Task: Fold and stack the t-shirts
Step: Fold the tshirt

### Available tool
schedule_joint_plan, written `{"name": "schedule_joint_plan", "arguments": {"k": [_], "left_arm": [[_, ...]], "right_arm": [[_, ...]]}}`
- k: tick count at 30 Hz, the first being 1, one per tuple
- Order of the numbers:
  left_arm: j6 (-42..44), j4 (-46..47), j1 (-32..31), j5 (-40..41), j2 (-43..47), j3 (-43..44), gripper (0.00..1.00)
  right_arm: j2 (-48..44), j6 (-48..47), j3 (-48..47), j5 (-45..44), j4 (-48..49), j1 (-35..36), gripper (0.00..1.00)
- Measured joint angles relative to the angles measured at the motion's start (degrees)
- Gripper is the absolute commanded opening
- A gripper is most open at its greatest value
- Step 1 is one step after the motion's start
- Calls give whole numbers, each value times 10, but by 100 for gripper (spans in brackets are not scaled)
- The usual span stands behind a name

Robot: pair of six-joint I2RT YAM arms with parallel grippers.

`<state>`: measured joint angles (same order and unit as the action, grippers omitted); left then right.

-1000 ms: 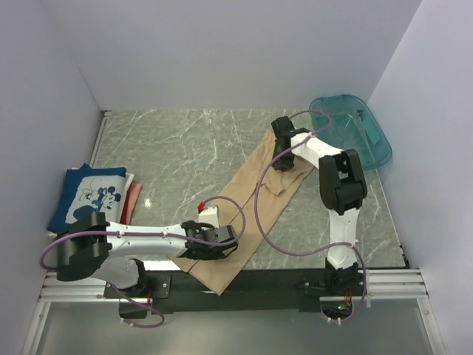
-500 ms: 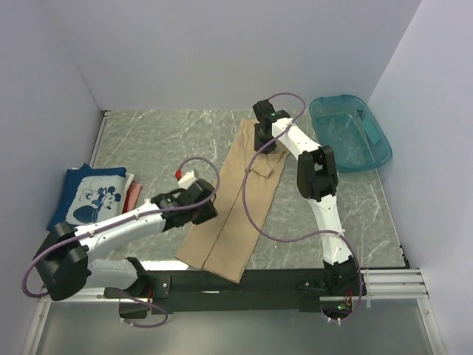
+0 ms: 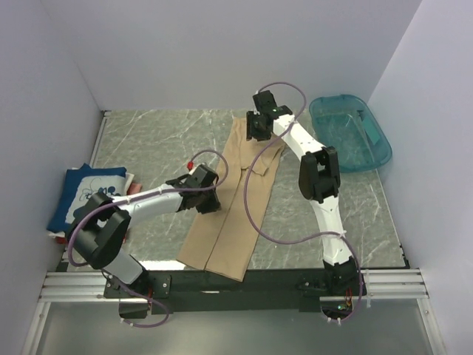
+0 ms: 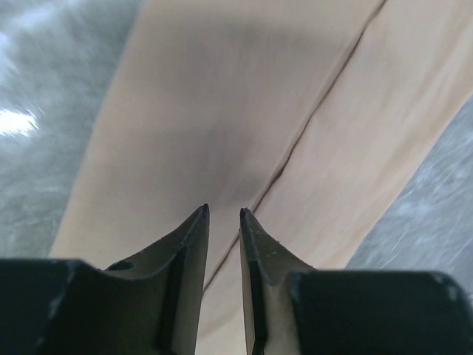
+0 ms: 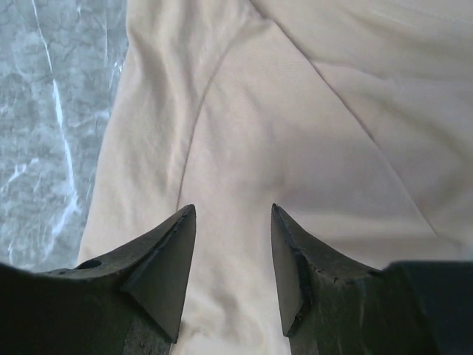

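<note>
The tan t-shirt (image 3: 235,200) lies folded into a long strip, running from the far middle of the table to its near edge. My left gripper (image 3: 211,198) hovers over the strip's left edge near its middle. In the left wrist view the left gripper (image 4: 222,212) has its jaws a narrow gap apart, with nothing between them, above the tan cloth (image 4: 222,111) and its fold line. My right gripper (image 3: 256,133) is at the strip's far end. The right wrist view shows the right gripper (image 5: 233,208) open over the cloth (image 5: 281,133), holding nothing. The navy mouse-print t-shirt (image 3: 83,194) lies folded at the left, with the red one mostly hidden beneath it.
A teal plastic tub (image 3: 349,133) stands at the far right of the marble table (image 3: 162,140). White walls close in the left, back and right sides. The purple cable (image 3: 251,214) of the right arm loops over the tan strip.
The tan strip has swung leftward and now lies straighter. My left gripper moved from the near end up to its middle. My right gripper shifted left and its jaws opened wider.
</note>
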<state>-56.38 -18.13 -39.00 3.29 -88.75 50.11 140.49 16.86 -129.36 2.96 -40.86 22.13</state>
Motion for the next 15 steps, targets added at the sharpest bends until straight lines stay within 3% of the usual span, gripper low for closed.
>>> {"name": "schedule_joint_plan", "arguments": {"k": [8,15], "left_arm": [[16,8,-72,-17,2,-36,28],[-17,0,-162,26,-12,-33,27]], "right_arm": [[-144,43,157,-44,21,-9,50],[-176,70,259,-68,33,-33,47]]}}
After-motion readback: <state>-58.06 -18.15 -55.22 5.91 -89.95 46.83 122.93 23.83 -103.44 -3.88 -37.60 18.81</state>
